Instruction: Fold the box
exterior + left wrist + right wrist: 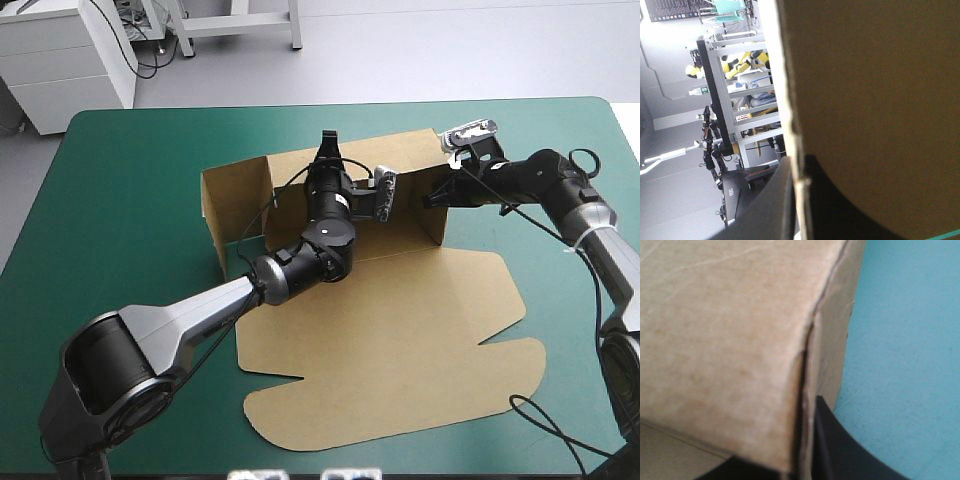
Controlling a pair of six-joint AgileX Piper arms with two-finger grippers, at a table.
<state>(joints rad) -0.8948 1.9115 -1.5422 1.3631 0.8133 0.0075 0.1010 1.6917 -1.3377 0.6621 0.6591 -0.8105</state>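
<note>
While the one brown box on the teal-green bench lies with its broad lid panel flat on the side nearest the robot, its walls stand raised farther off, about mid-bench, as an open tray. Two arms work it. The left end effector reaches across the tray to the far wall. In its own wrist view the board's edge runs between its two black fingers, which are clamped on that wall with only the sheet between them. The right end effector is at the right-hand wall, near the tray's far right corner. Its wrist view shows a fold of board pinched against a black finger, so it too reads as clamped on the box, though little of the second finger shows.

The step in hand appears to be forming the tray: holding the far and right-hand walls upright and squaring the corner where they meet. The next move probably calls for tucking the wall flaps in so the walls stand unaided, with both grips steady so the corner does not spring open. The left-hand wall stands unheld.

Count: one box, one lid panel, three walls clearly raised, two end effectors, two fingers on each.
</note>
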